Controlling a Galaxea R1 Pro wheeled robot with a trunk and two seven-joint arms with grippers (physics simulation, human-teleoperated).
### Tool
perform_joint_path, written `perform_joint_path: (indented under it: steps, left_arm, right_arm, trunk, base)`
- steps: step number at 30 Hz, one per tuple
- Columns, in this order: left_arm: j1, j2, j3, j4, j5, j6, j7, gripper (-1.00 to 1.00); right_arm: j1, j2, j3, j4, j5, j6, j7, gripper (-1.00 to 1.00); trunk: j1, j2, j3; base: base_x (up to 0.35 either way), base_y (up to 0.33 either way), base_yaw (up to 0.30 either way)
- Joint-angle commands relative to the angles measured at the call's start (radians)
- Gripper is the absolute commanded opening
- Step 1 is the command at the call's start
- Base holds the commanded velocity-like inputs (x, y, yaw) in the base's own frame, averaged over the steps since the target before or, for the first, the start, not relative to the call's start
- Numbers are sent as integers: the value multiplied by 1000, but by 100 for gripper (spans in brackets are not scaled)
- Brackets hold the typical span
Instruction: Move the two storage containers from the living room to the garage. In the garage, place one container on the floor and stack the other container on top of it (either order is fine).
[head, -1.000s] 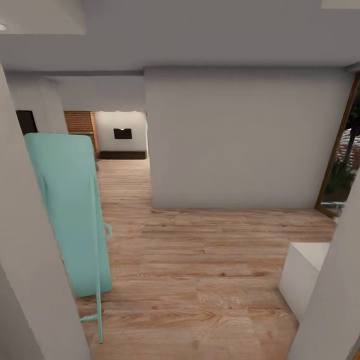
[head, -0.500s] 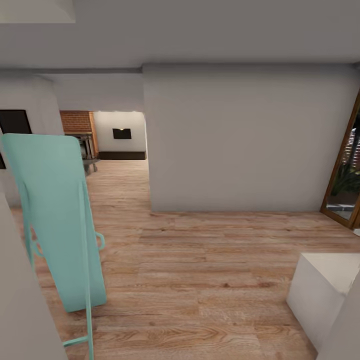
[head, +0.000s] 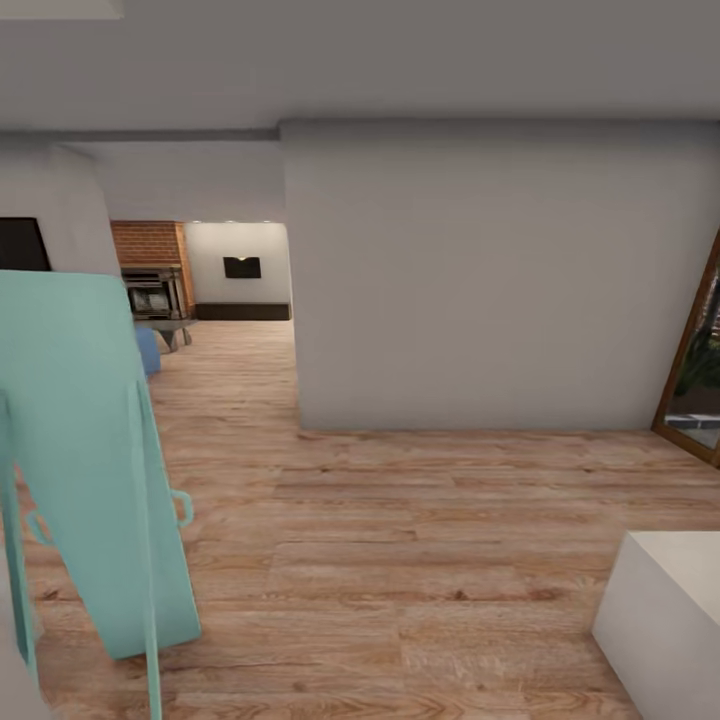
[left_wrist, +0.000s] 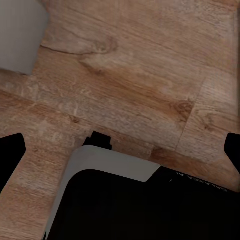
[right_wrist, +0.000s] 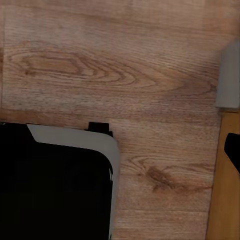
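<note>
The two storage containers and the garage are out of view. Far down the passage at the left lies the living room, with its red brick fireplace (head: 150, 245), a black TV (head: 241, 267) on the white end wall and a low dark bench (head: 243, 311) under it. My left gripper (left_wrist: 120, 150) hangs open over light wood planks, with nothing between its dark fingertips (left_wrist: 11, 147). My right gripper (right_wrist: 120, 150) also stands open above the planks, one fingertip (right_wrist: 233, 150) showing. The robot's black and grey base (left_wrist: 140, 200) sits below both.
A tall mint-green folded board (head: 90, 450) leans close at the left. A white wall block (head: 480, 280) faces me, with the passage to its left. A white box (head: 670, 610) stands at the lower right, and a wood-framed glass door (head: 700, 370) at the right.
The camera has moved forward: the near door jambs have slid out of the picture, the mint-green board and white box have drifted outward, and more of the fireplace shows.
</note>
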Motion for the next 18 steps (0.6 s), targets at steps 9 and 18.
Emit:
perform_joint_path:
  steps: [9,18]
  left_arm:
    - [-1,0,-4,0,5,-2,2,100]
    - [-1,0,-4,0,5,-2,2,100]
  right_arm:
    - [-1,0,8,2,-7,-4,-1,100]
    - [-1,1,8,3,-7,-4,-1,100]
  trunk:
    - [1,-1,-1]
    - [1,-1,-1]
  base:
    - [327,0,0]
    - [326,0,0]
